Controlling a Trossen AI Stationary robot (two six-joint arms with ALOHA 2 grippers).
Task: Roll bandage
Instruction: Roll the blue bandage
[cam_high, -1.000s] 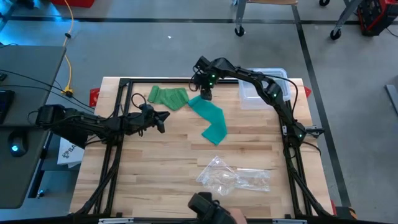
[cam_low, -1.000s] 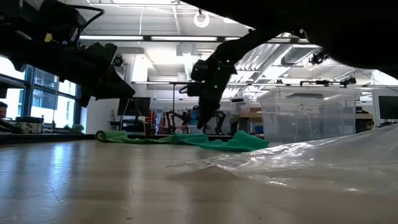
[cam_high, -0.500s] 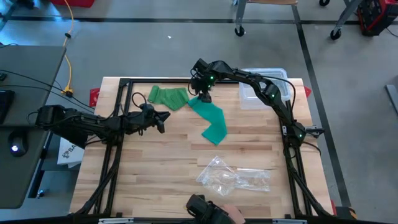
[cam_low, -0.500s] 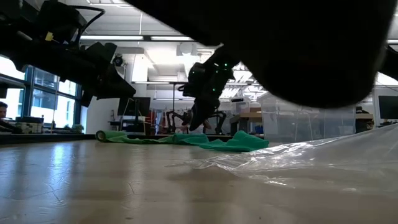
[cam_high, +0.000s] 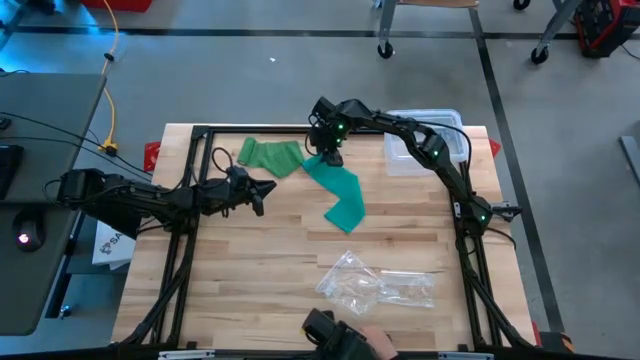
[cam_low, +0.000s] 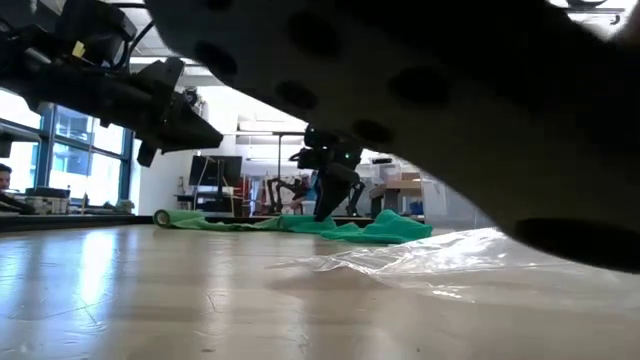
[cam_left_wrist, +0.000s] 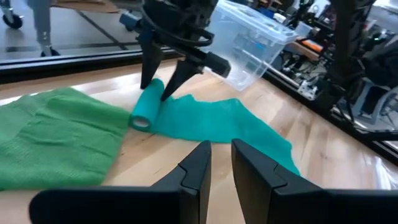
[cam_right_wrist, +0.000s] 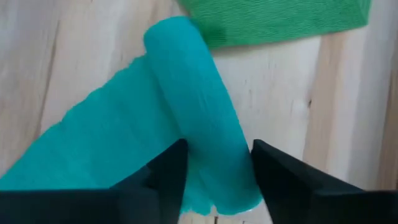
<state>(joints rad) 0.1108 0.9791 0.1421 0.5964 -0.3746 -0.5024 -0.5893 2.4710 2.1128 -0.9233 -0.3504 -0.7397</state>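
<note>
A teal bandage lies on the wooden table. Its far end is wound into a roll, and its loose tail is spread flat toward the near edge. My right gripper reaches down from the far side and is closing on that roll. A green bandage lies flat just left of the roll. My left gripper hovers at the table's left, pointing at the roll, with a narrow gap between its fingers and nothing in it. My right gripper is closing its two fingers around the teal roll, on the roll's two long sides near one end. The fingers slant steeply down from above and straddle the roll across its width. The roll lies on the table with its tail flat beside it.
A crumpled clear plastic bag lies near the table's front. A clear plastic bin stands at the far right. A dark object with a person's hand sits at the near edge and blocks much of the low view.
My right gripper has come down onto the teal roll and turned a little about its own axis. The bandages have stayed where they were. A dark shape has moved across the low view.
</note>
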